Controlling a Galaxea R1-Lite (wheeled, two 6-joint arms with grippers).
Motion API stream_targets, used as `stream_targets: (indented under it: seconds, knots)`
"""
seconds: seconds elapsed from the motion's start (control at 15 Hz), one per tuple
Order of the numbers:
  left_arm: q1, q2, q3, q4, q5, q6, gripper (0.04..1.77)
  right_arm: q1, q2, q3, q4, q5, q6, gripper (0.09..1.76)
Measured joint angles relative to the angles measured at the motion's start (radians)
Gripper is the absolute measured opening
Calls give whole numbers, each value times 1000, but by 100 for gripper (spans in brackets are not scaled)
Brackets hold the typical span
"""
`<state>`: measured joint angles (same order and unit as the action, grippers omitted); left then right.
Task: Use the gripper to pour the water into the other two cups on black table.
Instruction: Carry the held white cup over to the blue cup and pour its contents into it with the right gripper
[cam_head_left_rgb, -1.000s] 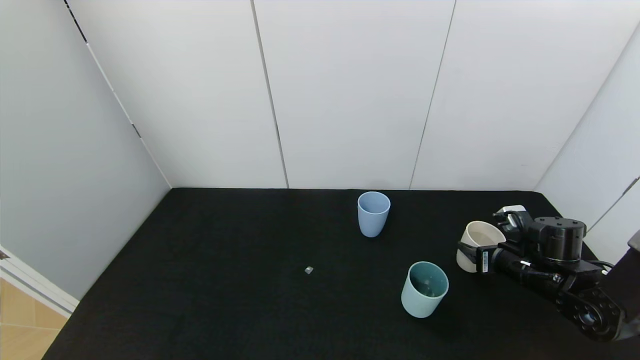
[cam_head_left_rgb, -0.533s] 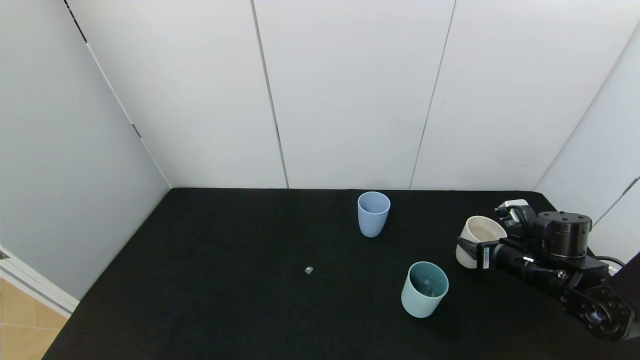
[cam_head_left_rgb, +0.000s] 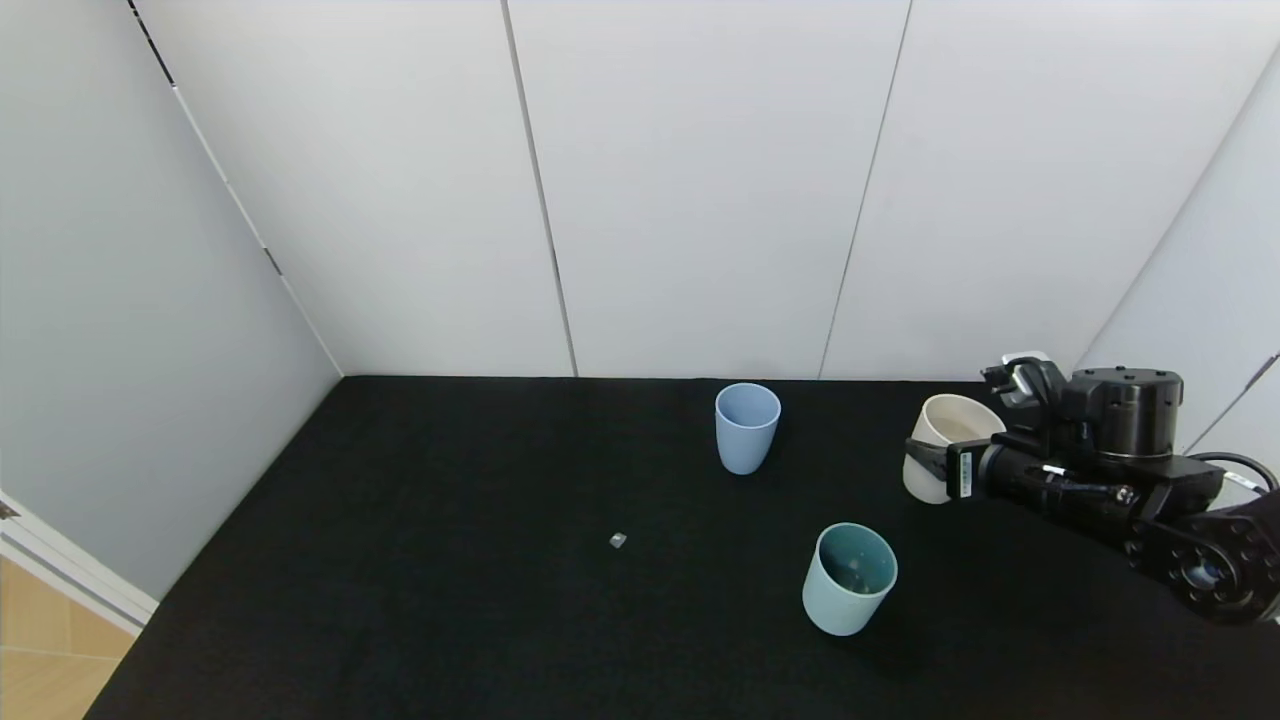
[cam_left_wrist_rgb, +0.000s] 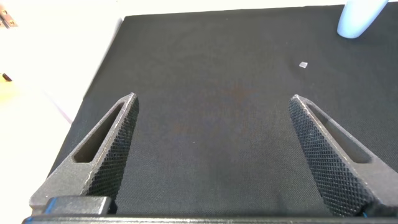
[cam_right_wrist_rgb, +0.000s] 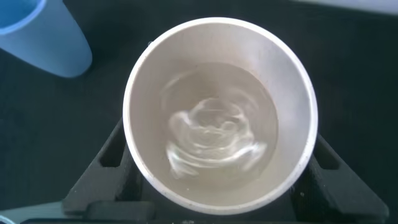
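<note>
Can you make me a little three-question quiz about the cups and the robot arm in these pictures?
1. True or false: the right tool is shut on the cream cup.
2. Which cup stands nearest the back wall: A the blue cup, B the teal cup?
3. What is swirling inside the cream cup?

Key: 1 true. 2 A. 3 the water.
</note>
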<state>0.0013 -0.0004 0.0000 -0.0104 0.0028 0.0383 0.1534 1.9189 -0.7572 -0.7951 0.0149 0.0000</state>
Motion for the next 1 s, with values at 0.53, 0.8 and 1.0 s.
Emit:
stream_targets:
  seconds: [0.53,0.8,1.0]
  knots:
    - [0,0,0,0,0,0,172,56,-42,-227,254,-68,-95,128]
    - [0,0,0,0,0,0,172,91,-37,-390,433,-76,-112,128]
    - [0,0,0,0,0,0,172,121,-9,-516,542,-115,-137,128]
